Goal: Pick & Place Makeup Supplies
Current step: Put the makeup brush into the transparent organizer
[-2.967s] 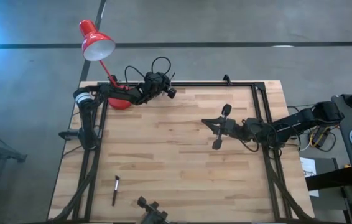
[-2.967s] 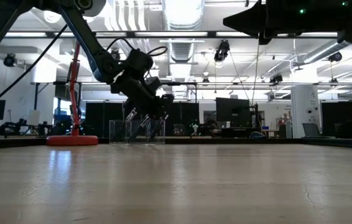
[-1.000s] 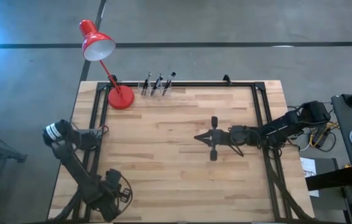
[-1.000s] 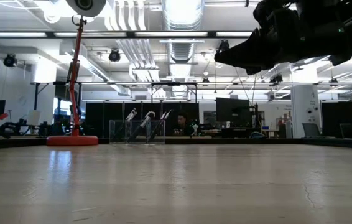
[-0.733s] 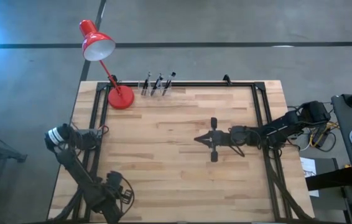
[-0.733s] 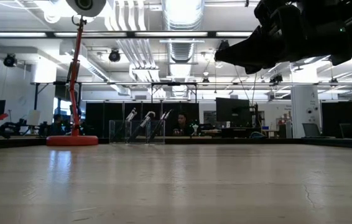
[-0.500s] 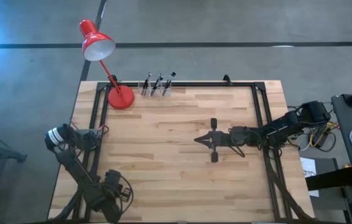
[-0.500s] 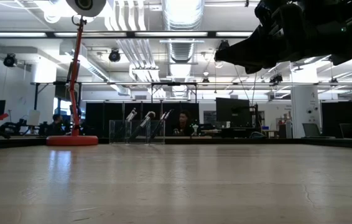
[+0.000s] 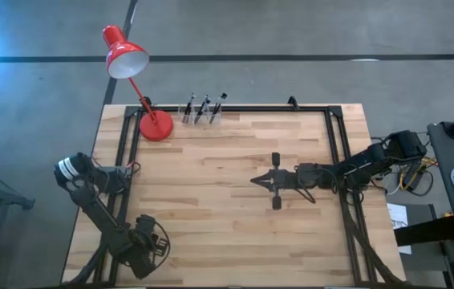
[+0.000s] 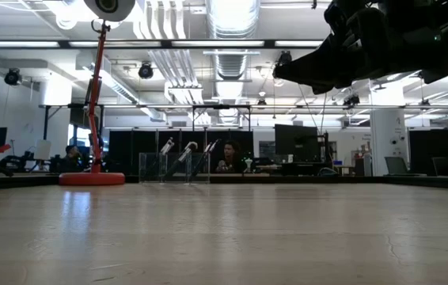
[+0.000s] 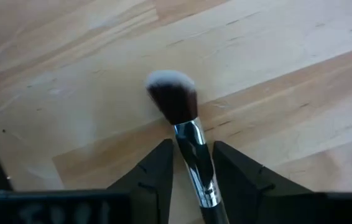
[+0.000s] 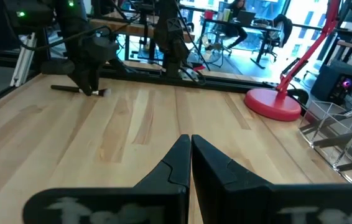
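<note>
A makeup brush with a dark, white-tipped bristle head (image 11: 172, 101), a silver ferrule and a dark handle (image 12: 64, 88) lies flat on the wood near the table's near left corner. My left gripper (image 11: 193, 147) (image 9: 148, 249) is down over it and part open around it. In the high view the gripper hides the brush. Several more brushes stand leaning in a clear holder (image 9: 201, 112) (image 10: 175, 166) at the far edge. My right gripper (image 9: 254, 181) (image 12: 190, 149) is shut and empty, held above the table's middle. My left gripper straddles the brush at its silver ferrule (image 11: 191, 138), just behind the bristle head, with its two fingers (image 11: 158, 171). The fingers come from above, pointing down, and lie across the brush. The brush rests flat on the table with its bristle head sticking out past the fingertips.
A red desk lamp stands by its round base (image 9: 156, 127) at the far left, next to the holder. A black frame rail (image 9: 235, 107) runs along the table's far edge and sides. People sit at desks in the room beyond.
My left arm has moved from the far edge by the lamp to the near left corner, its gripper coming down over the brush. The brush has stayed on the table.
</note>
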